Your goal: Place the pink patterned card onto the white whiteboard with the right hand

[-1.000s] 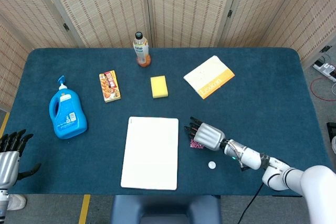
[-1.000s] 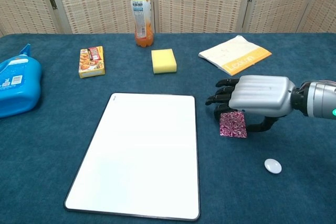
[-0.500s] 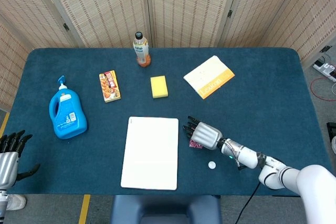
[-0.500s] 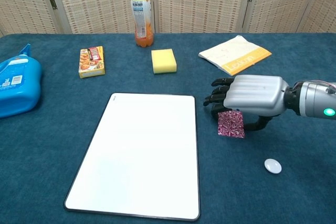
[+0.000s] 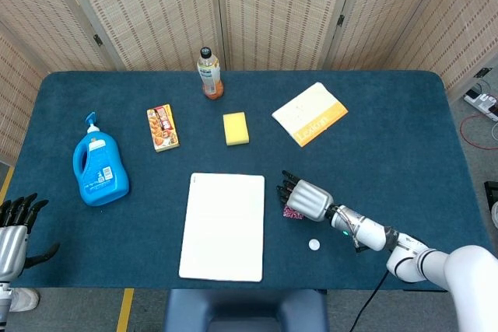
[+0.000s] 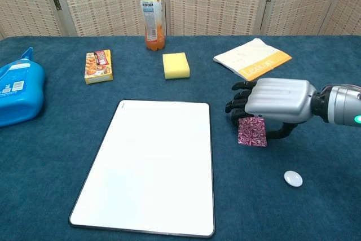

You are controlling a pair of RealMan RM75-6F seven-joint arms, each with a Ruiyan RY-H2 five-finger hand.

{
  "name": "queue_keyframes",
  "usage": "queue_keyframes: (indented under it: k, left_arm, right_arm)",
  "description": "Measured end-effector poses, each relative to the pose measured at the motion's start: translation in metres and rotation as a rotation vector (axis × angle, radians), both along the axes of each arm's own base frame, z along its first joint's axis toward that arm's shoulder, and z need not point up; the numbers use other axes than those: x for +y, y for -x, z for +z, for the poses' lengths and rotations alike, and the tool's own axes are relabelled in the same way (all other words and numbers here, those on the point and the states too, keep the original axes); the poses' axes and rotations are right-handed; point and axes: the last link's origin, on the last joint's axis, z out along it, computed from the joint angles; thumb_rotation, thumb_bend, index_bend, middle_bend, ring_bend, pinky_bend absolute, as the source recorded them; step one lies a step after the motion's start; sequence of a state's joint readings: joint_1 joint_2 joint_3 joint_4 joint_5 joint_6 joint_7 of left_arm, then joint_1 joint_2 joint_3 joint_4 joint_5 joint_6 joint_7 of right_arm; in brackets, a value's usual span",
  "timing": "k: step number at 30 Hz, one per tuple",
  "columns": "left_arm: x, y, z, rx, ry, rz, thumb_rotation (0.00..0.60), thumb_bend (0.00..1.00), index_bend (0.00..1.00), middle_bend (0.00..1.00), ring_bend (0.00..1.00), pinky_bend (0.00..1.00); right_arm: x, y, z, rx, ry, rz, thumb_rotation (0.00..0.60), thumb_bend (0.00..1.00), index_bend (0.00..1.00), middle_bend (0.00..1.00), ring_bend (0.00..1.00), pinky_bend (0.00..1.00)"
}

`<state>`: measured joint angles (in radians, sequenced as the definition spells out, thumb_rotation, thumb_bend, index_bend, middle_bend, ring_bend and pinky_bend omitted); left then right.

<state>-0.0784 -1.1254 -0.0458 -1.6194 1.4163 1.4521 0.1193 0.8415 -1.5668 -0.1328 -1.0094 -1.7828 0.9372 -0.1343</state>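
Observation:
The white whiteboard (image 5: 223, 227) (image 6: 152, 167) lies flat at the front middle of the blue table. Just right of its upper right corner, my right hand (image 5: 305, 197) (image 6: 276, 101) holds the pink patterned card (image 6: 252, 132) (image 5: 292, 213). The card stands on edge beneath the palm, pinched between the thumb and the curled fingers, its lower edge at or just above the cloth. It is a short gap away from the board's right edge. My left hand (image 5: 14, 227) stays off the table's front left corner with fingers spread, holding nothing.
A small white round disc (image 5: 313, 244) (image 6: 293, 178) lies right of the board, near the front. Further back are a yellow sponge (image 6: 176, 65), an orange-and-white booklet (image 6: 252, 58), a drink bottle (image 6: 153, 18), a snack box (image 6: 98, 66) and a blue detergent bottle (image 5: 99, 165).
My right hand with the card drifted slightly left toward the board, then came back a little to the right. The left hand has not moved.

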Motion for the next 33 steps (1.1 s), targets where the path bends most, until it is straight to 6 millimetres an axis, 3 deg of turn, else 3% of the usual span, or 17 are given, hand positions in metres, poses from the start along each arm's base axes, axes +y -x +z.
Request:
queue_keyframes:
  k: [10,19,25,28,33]
  left_arm:
    - [0.000,-0.001,0.001,0.003,-0.003,0.002,0.600,0.25,0.19,0.10,0.09,0.00]
    - [0.001,-0.005,0.003,0.009,-0.007,-0.014,0.600,0.25,0.19,0.10,0.09,0.00]
    - [-0.001,-0.006,0.007,0.010,-0.019,-0.013,0.600,0.25,0.19,0.10,0.09,0.00]
    - [-0.002,-0.005,0.006,0.010,-0.017,-0.009,0.600,0.25,0.19,0.10,0.09,0.00]
    - [-0.002,-0.005,0.004,0.008,-0.018,-0.011,0.600,0.25,0.19,0.10,0.09,0.00]
  right_arm:
    - [-0.001,-0.019,0.006,-0.061,0.004,0.008,0.600,0.33,0.41,0.20,0.18,0.06]
    - [0.003,-0.081,-0.012,-0.121,-0.061,0.072,0.600,0.33,0.41,0.20,0.18,0.06]
    - [0.007,-0.109,-0.030,-0.097,-0.088,0.107,0.600,0.33,0.39,0.20,0.16,0.06]
    - [0.008,-0.116,-0.037,-0.078,-0.091,0.115,0.600,0.33,0.33,0.19,0.15,0.06]
    - [0.008,-0.120,-0.044,-0.064,-0.086,0.107,0.600,0.33,0.12,0.16,0.12,0.05]
